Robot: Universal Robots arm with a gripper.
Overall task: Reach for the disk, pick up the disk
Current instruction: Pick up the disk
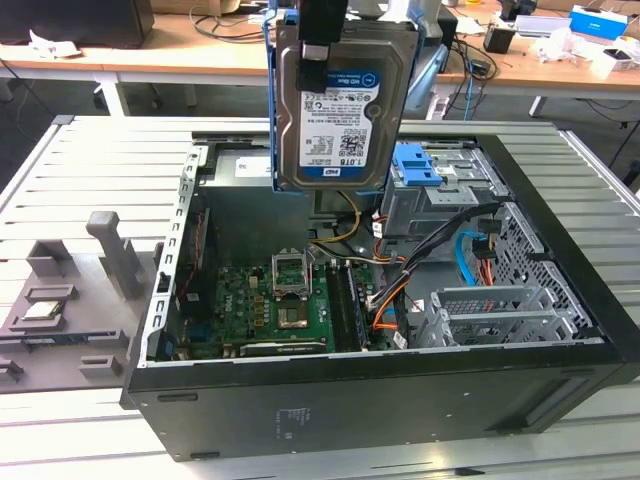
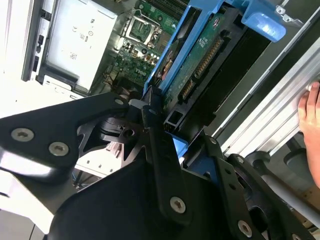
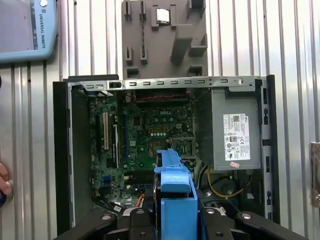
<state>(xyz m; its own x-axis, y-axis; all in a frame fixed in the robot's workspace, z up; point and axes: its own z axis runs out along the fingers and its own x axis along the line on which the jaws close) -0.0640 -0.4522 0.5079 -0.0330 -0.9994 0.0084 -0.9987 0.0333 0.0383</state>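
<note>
Tool (image 2: pixel 161 116) tight on the disk (image 1: pixel 340 110)

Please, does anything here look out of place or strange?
Yes. The disk is outside the open computer case. It hangs upright above the case, with its label upside down, clamped in the gripper. In the second wrist view, a person's hand is also beside the case.

Slatted metal table (image 1: pixel 90 150) carries open computer case (image 1: pixel 400 400), grey tray (image 1: pixel 110 322), probably foam.
</note>
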